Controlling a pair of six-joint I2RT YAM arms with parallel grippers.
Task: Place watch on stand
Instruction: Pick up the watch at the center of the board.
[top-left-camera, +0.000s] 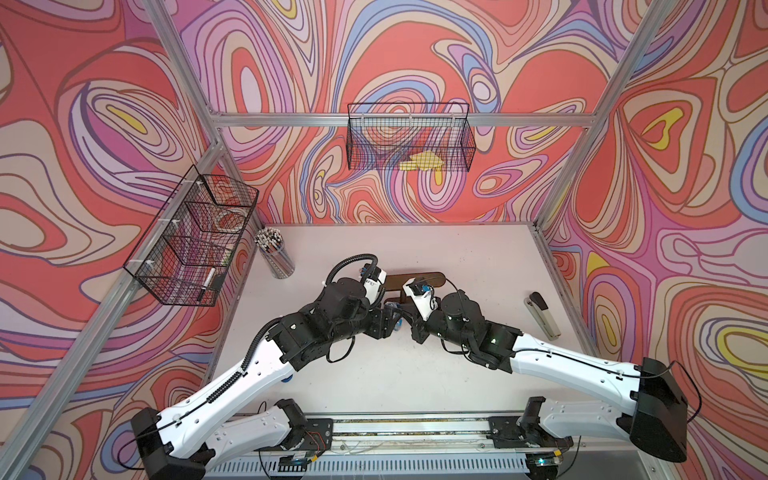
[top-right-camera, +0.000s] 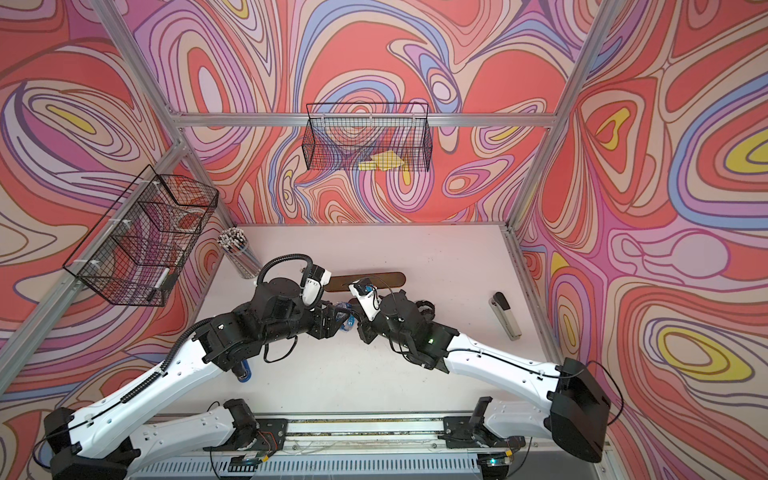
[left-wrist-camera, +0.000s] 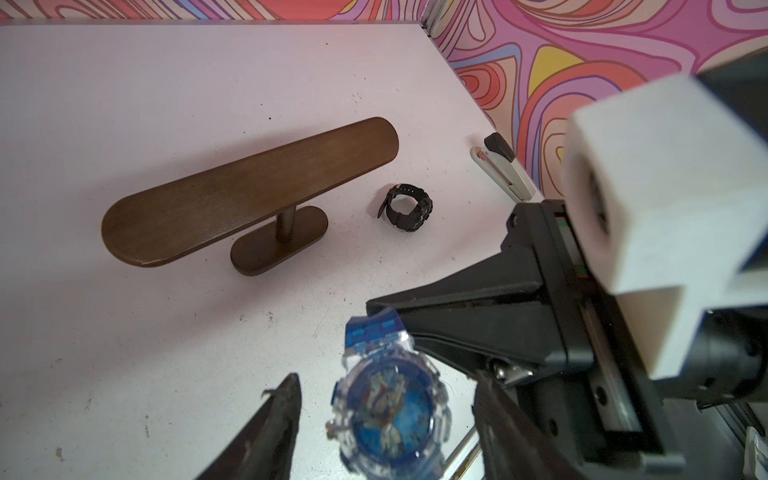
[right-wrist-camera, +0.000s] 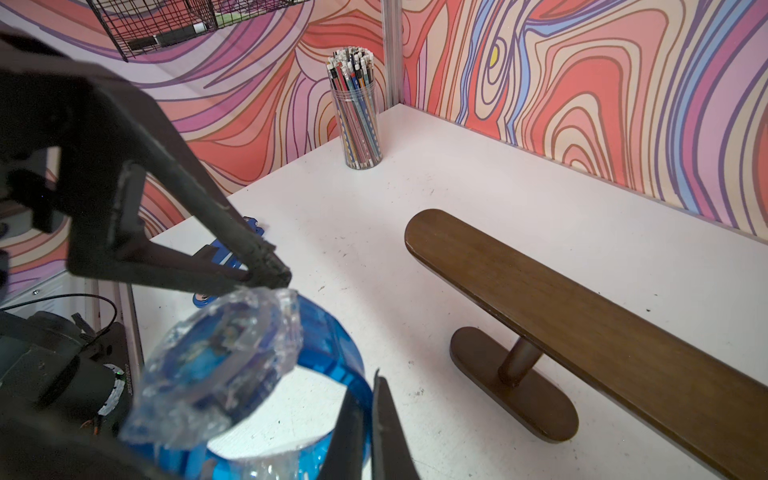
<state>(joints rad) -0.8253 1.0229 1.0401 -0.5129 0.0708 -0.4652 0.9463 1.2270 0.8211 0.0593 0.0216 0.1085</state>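
Observation:
A translucent blue watch (left-wrist-camera: 388, 409) with a clear case hangs high above the table, and my right gripper (right-wrist-camera: 370, 382) is shut on its blue strap (right-wrist-camera: 332, 357). My left gripper (left-wrist-camera: 386, 378) is open, one finger on each side of the watch face, with a small gap showing on both sides. In the right wrist view one left fingertip (right-wrist-camera: 270, 276) sits at the upper edge of the case. The dark brown T-shaped stand (left-wrist-camera: 249, 191) stands bare on the white table just behind the two grippers; both top views show its bar (top-left-camera: 432, 277) (top-right-camera: 374, 277) beyond the wrists.
A black watch (left-wrist-camera: 407, 205) lies on the table to the right of the stand. A stapler (top-left-camera: 542, 316) sits near the right wall. A clear cup of pencils (top-left-camera: 274, 253) stands in the back left corner. Wire baskets (top-left-camera: 195, 237) (top-left-camera: 409, 137) hang on the walls. A blue object (top-right-camera: 243, 374) lies under the left arm.

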